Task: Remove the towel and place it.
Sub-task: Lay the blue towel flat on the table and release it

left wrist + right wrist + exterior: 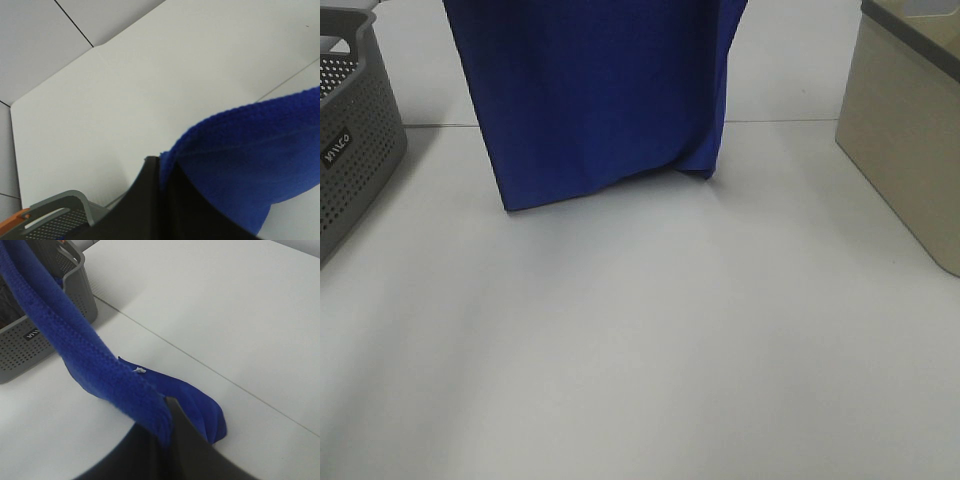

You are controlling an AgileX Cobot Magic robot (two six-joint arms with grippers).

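Note:
The royal-blue towel (595, 95) hangs as a wide sheet from above the top of the exterior high view, its lower edge hanging above the white table (640, 340) at the back centre. Both grippers are out of that view. In the left wrist view my left gripper (162, 172) is shut on the towel's upper edge (250, 155). In the right wrist view my right gripper (167, 415) is shut on the other end of the towel's edge (85, 355); its lower corner hangs above the table (195, 405). A small white tag (140, 370) shows on the towel.
A grey perforated basket (350, 130) stands at the left edge; it also shows in the wrist views (60, 217) (30, 345). A beige bin (910, 130) stands at the right edge. A table seam (790, 122) runs behind the towel.

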